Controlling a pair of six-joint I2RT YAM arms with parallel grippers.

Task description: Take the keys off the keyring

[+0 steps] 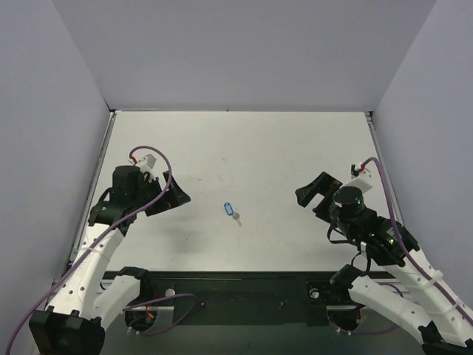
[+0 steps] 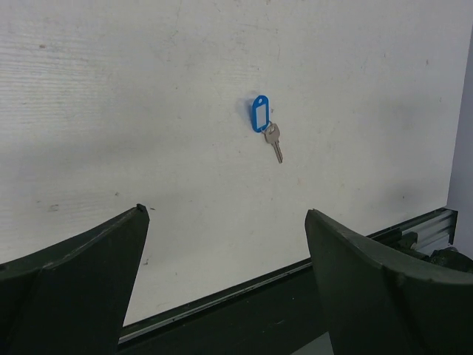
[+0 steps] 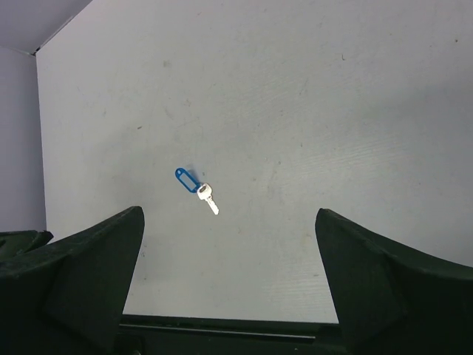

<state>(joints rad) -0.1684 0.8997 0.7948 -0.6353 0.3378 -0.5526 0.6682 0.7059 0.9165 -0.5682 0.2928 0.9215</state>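
Note:
A small blue oval keyring tag (image 1: 228, 208) lies flat on the white table, with one silver key (image 1: 236, 218) joined to its near end. The tag (image 2: 259, 114) and key (image 2: 274, 142) show in the left wrist view, and the tag (image 3: 184, 179) and key (image 3: 208, 198) in the right wrist view. My left gripper (image 1: 176, 194) is open and empty, left of the keyring and well apart from it. My right gripper (image 1: 312, 196) is open and empty, to its right, also apart.
The table's dark front rail (image 1: 236, 281) runs along the near edge by the arm bases. Grey walls (image 1: 244, 52) enclose the table at the back and both sides.

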